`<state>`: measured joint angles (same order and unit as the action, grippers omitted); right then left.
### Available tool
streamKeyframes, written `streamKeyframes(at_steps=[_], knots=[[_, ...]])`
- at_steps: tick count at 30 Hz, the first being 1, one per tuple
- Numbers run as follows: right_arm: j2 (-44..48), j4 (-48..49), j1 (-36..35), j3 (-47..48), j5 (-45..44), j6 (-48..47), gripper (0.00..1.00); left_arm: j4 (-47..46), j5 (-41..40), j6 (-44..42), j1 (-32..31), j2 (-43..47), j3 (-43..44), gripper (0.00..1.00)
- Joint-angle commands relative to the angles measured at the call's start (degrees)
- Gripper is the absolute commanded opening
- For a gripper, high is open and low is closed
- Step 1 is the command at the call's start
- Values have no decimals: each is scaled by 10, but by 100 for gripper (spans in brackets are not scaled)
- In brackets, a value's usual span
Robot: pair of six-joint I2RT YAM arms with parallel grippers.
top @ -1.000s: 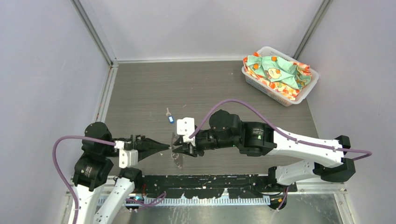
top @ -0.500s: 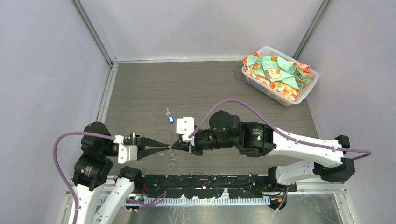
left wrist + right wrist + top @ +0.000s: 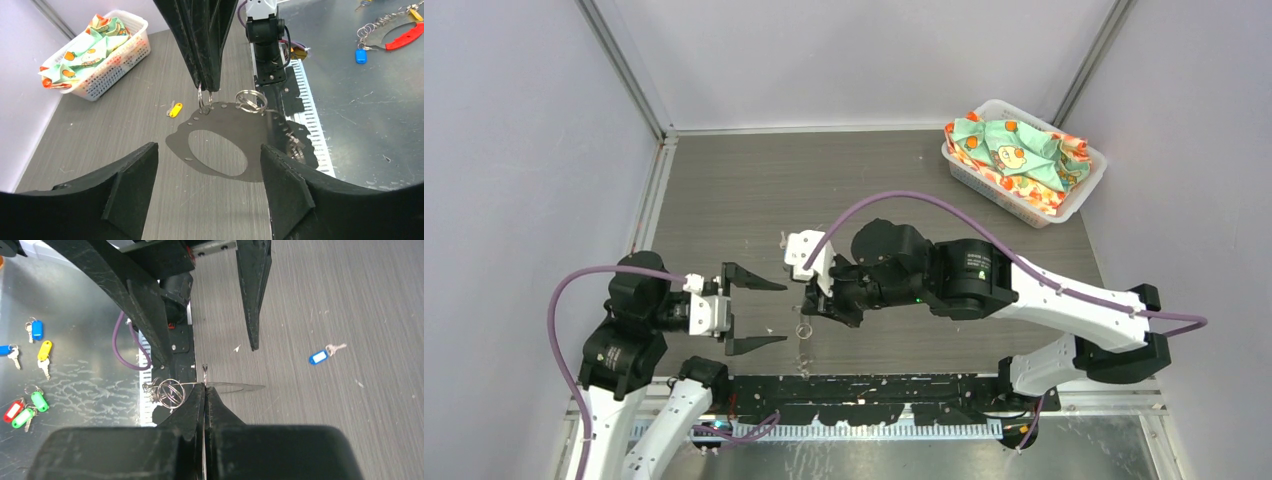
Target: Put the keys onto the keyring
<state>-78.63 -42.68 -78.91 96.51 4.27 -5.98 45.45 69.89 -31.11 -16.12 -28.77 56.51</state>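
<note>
Left hand (image 3: 784,314) wider; keyring (image 3: 204,101) ahead

In the right wrist view the keyring (image 3: 204,102) pinched by the right gripper (image 3: 205,387) shows only as a thin sliver, and the fingers (image 3: 252,290) of the left gripper (image 3: 207,148) are cut by the top edge. In the top view the blue key (image 3: 318,358) is almost wholly covered by the white camera mount (image 3: 809,255) and the yellow key (image 3: 174,109) is hidden. In the left wrist view the right gripper runs off the top edge and the spare keys (image 3: 361,55) are clipped at the corner.
</note>
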Motion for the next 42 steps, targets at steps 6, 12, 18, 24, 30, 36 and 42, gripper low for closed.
streamKeyframes(at_steps=[6, 12, 18, 24, 30, 36, 42], knots=[[-70, -141, -3, 132, -18, 42, 1, 21, 20, 11, -1, -18, 38, 65], [-30, -57, -6, 69, 6, 22, 1, 21, 35, 16, -1, -21, 39, 36], [-71, -104, -6, 129, 8, 34, 1, 23, 50, 28, -1, -25, 39, 36], [-140, -216, -6, 232, 4, 49, 1, 26, 51, 31, -1, -33, 42, 36], [-198, -302, -7, 316, 2, 51, 1, 39, 55, 24, -1, -36, 47, 33], [-213, -317, -9, 343, 0, 52, 1, 85, 58, -14, -1, -53, 54, 23], [-221, -318, -9, 353, 0, 54, 1, 122, 50, -46, -1, -73, 48, 23]])
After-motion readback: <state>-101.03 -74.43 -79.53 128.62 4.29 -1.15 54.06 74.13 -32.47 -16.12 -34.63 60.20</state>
